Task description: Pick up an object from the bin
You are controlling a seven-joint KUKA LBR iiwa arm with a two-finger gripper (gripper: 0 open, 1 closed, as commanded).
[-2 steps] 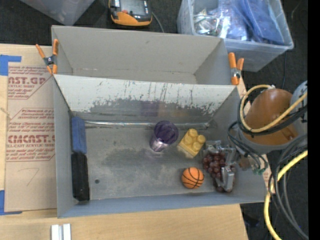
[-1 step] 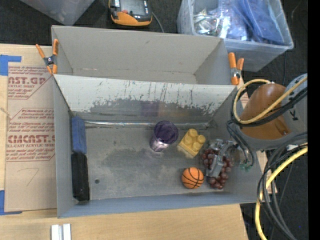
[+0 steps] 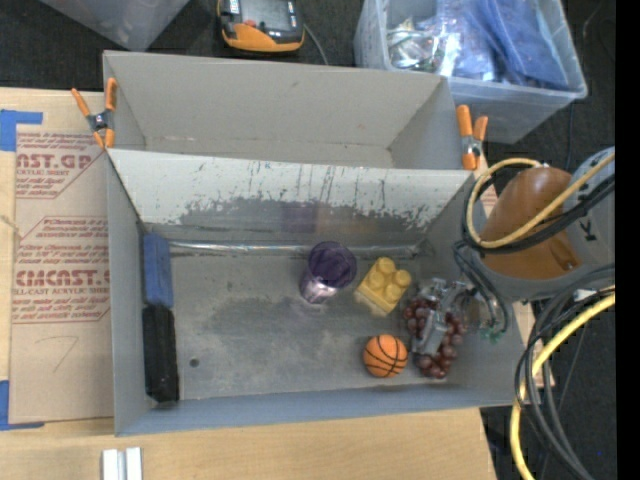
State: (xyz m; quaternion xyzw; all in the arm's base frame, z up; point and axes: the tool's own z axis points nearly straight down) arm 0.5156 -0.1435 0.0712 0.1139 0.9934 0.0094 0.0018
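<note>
Starting at the near wall of the grey bin [image 3: 250, 333], the closest thing on the right-hand side is a small orange ball [image 3: 385, 356] marked like a basketball; it lies on the floor just beside a bunch of dark red toy grapes [image 3: 438, 364], on the bunch's left in this view; the two look to be touching or nearly so, and I cannot say which.

The hand [image 3: 436, 320] is directly over that bunch, low and seemingly pressed in among the grapes near the right wall; grapes show on both sides of it and on its near side; whether it is open or closed I cannot tell, and nothing can be seen gripped in it, so I would not call the bunch held.

The relation that matters is simple: the likely target lies straight beneath the hand, not off to a side; the bunch's long axis seems to run roughly near to far, along the right wall; a judgement only, but the next move probably calls for closing and a straight lift, with care that the ball is not dragged along.

Farther in, a yellow studded block [image 3: 384, 286] sits just beyond and left of the hand; left of it lies a purple cup [image 3: 330, 271], close beside the block; well apart, along the left wall, a black bar [image 3: 160, 353] lies nearer and a blue block [image 3: 157, 266] beyond it.
</note>
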